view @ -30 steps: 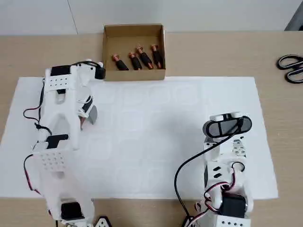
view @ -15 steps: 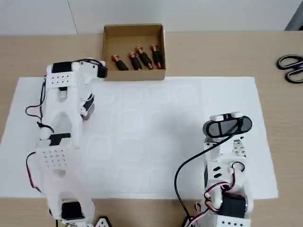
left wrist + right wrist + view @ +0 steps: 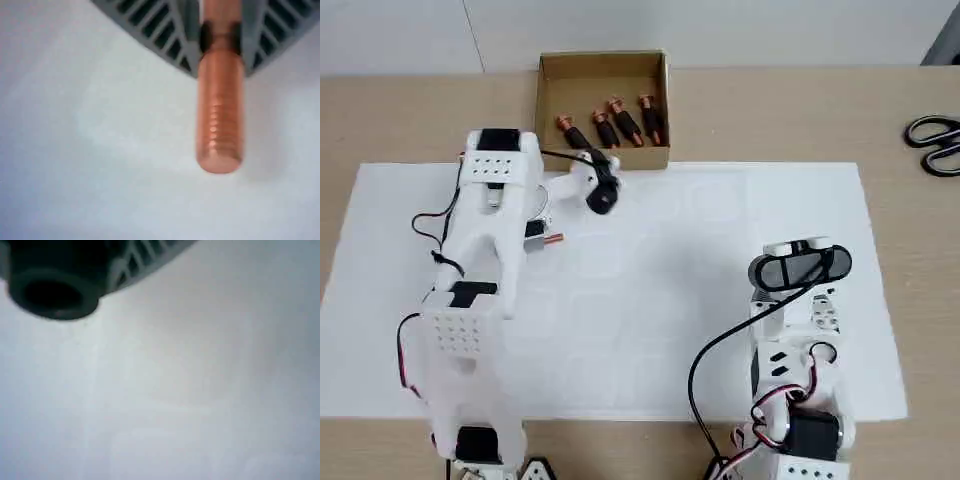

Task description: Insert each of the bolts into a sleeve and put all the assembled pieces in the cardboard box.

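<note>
Left claw (image 3: pixel 220 50) is clamping down on a copper bolt (image 3: pixel 220 125), gripping it near the head end. The threaded shank is sticking out past the fingertips, hovering just over the white sheet (image 3: pixel 660 300). The cardboard box (image 3: pixel 603 58) is sitting beyond this claw, near it, on the desk (image 3: pixel 770 110). Four assembled pieces (image 3: pixel 610 125) are lying in a row inside.

Right claw (image 3: pixel 65 270) is well apart from the left one, across the sheet. It looks closed around a black sleeve (image 3: pixel 52 292), with the open bore poking out past the jaw. Scissors (image 3: pixel 935 140) are lying far off to the right of it, on the desk.

Handling guess: the bolt is looking small, rigid and light, and smooth metal could be slipping or twisting in the jaws. Holding near the head is leaving the threads free for insertion. The sleeve is probably stiff too, so grip its body and keep the bore clear. Lining up bolt tip and bore is the fiddly part.
</note>
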